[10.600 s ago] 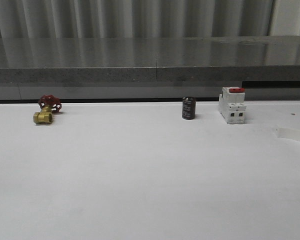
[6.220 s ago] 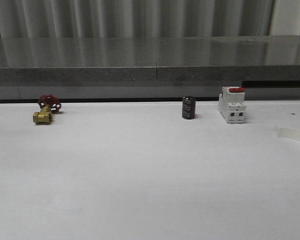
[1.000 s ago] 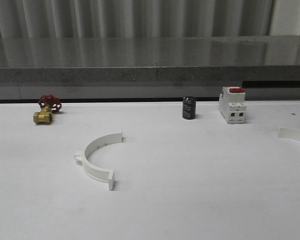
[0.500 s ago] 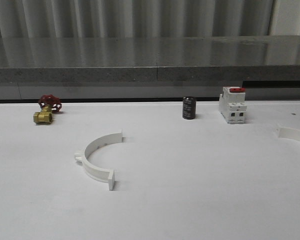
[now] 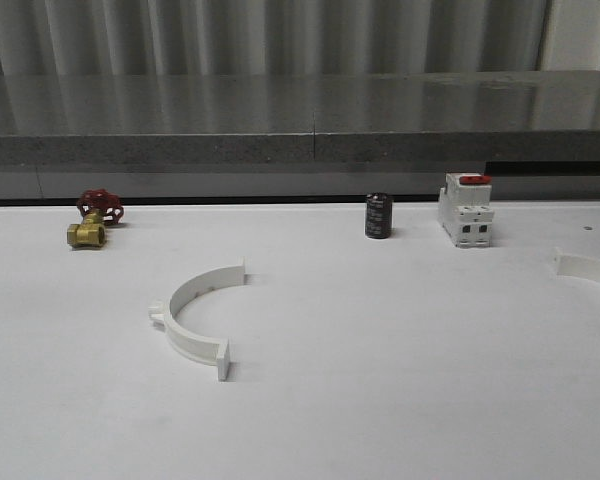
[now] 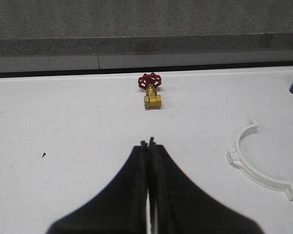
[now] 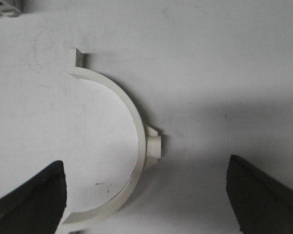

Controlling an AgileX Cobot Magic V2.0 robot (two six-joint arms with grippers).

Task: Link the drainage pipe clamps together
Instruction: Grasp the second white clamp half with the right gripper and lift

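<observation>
One white drainage pipe clamp [image 5: 172,312], a half-ring with flat end flanges, lies flat on the white table left of centre, its open side facing right. In the left wrist view this clamp [image 6: 263,178] is well off to one side of my left gripper [image 6: 147,143], which is shut on nothing above bare table. The second clamp [image 5: 588,268] lies at the table's right edge, partly cut off. My right gripper [image 7: 145,195] hangs open over that clamp [image 7: 136,117], its dark fingers [image 7: 34,195] wide apart on either side and clear of it.
A brass valve with a red handwheel [image 5: 92,222] sits at the back left. A black cylinder [image 5: 378,216] and a white breaker with a red top [image 5: 465,210] stand at the back right. A grey ledge [image 5: 300,150] runs behind the table.
About six seconds ago the left clamp was not on the table; it now lies left of centre. Nothing on the table has moved over the last second.
</observation>
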